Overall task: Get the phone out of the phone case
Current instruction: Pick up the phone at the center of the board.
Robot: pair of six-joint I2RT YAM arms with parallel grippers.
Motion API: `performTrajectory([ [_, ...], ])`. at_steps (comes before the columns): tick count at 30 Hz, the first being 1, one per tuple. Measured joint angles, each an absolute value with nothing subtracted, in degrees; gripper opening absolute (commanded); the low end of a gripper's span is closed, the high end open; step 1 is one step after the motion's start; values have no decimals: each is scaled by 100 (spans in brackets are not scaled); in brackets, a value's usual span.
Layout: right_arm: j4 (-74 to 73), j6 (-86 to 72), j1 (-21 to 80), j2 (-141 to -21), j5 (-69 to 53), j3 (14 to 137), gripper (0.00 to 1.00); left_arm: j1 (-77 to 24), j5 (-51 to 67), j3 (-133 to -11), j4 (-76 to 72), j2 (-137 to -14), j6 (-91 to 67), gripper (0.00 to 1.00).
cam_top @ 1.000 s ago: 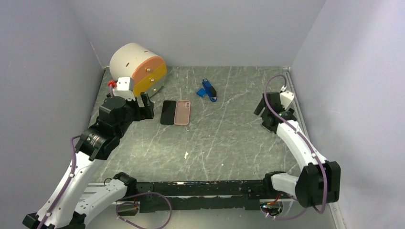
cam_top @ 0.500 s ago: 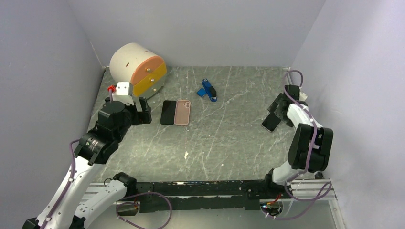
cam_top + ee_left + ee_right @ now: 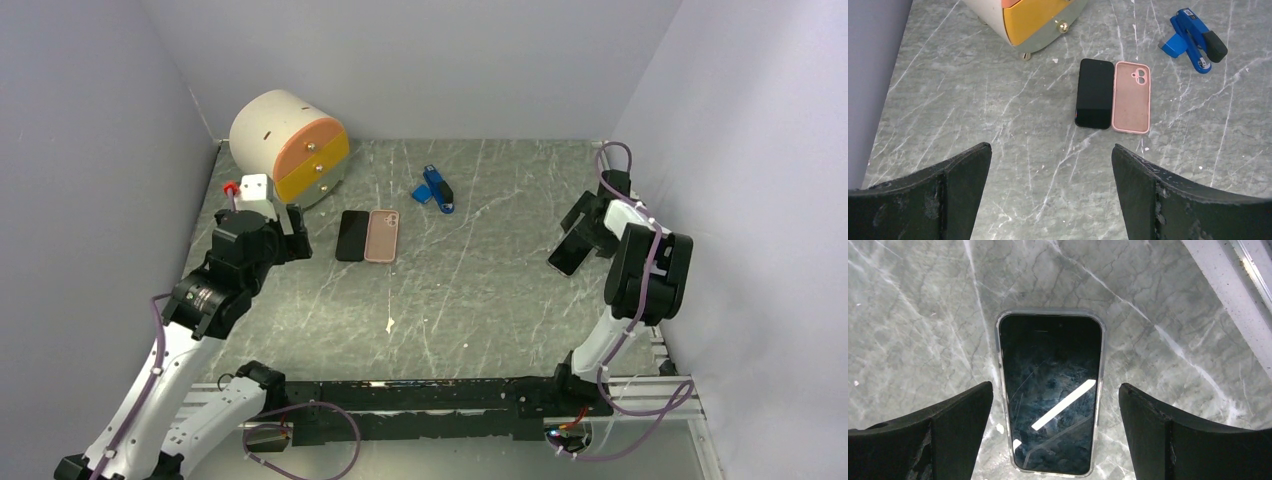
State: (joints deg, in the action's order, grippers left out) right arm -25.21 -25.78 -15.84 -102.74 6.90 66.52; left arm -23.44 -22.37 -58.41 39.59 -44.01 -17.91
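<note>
Two grippers, left gripper [image 3: 1049,150] and right gripper [image 3: 1055,387], both spread wide, holding nothing. One phone [image 3: 1050,390] in a clear case [image 3: 998,390] lies by the table's [image 3: 480,300] right edge under the right one; only the right wrist view shows that case up close. One black phone [image 3: 1095,93] and one pink case [image 3: 1131,97] left-centre, side by side; one blue stapler [image 3: 1193,41] and one round drawer unit [image 3: 285,140] behind.

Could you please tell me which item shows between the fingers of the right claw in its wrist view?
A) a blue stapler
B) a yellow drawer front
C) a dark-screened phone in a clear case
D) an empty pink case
C: the right wrist view shows the phone in a clear case lying flat, screen up, framed by the open right claw, which is not touching it.
</note>
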Motion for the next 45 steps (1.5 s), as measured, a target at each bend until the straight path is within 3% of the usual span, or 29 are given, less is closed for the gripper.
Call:
performTrajectory([
  [13, -2707, -2443, -1610, -10724, 504, 6893, 96, -2185, -1911, -5802, 3977, -4414, -1782, 95],
  [28, -2792, -2377, -1376, -10742, 572, 6928, 50, -2025, -937, -5739, 3669, -4759, -1815, 95],
  [37, -2832, -2617, -67, -10197, 379, 6375, 29, -2021, 73, -5739, 3452, -5470, -2311, 95],
  [45, -2324, -2871, 869, -9701, -172, 5970, 16, -2040, 930, -5485, 2790, -5734, -2967, 95],
])
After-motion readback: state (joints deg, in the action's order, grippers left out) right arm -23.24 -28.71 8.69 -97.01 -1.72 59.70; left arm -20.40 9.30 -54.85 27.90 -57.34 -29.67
